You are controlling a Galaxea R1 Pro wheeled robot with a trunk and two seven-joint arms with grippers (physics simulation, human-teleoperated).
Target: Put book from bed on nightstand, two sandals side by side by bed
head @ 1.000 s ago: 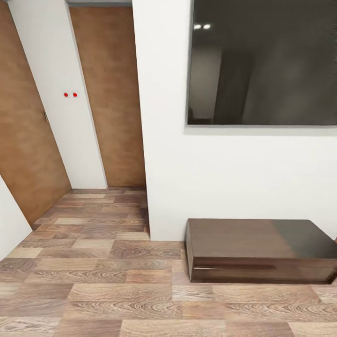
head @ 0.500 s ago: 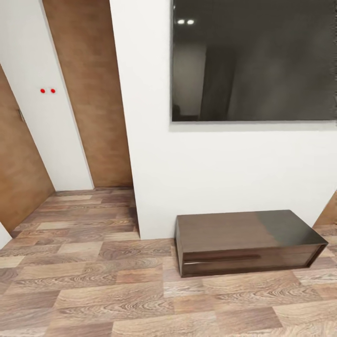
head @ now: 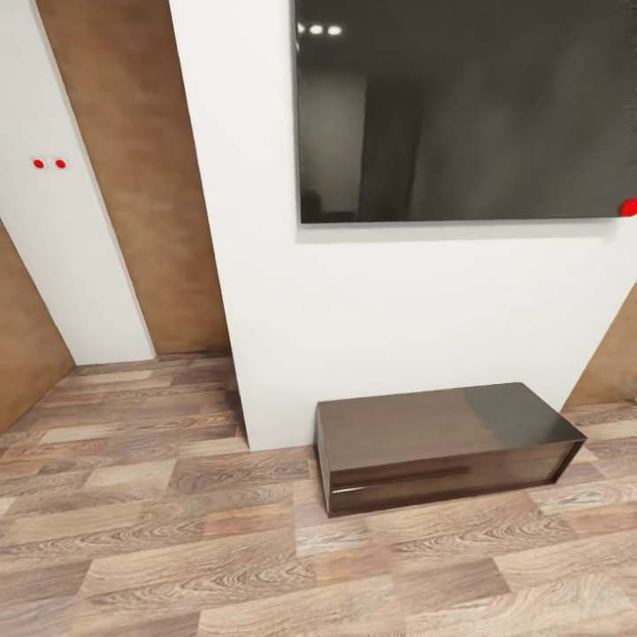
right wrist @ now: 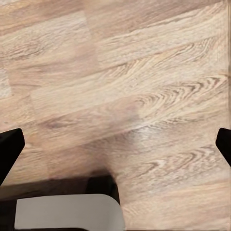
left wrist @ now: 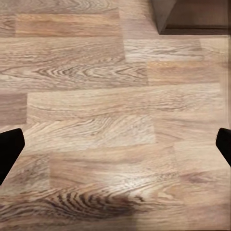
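Open plank floor [head: 177, 531] stretches before a low dark cabinet [head: 442, 442] against the white wall [head: 398, 301], while left gripper [left wrist: 115, 144] and right gripper [right wrist: 115, 144] both hang spread wide, holding nothing.

Readable text: none in any view.
Dark wall screen [head: 464, 111]: blank, no brand or lettering; just reflections of three small lights and the dim room.
Low dark cabinet [head: 442, 442]: no label or number on its top or front.
White wall [head: 75, 221]: two small red dots [head: 49, 164], not characters.
Screen's lower corner: one red dot [head: 629, 207], no sign legible.
Wood-plank floor [left wrist: 96, 96]: grain only, no markings.
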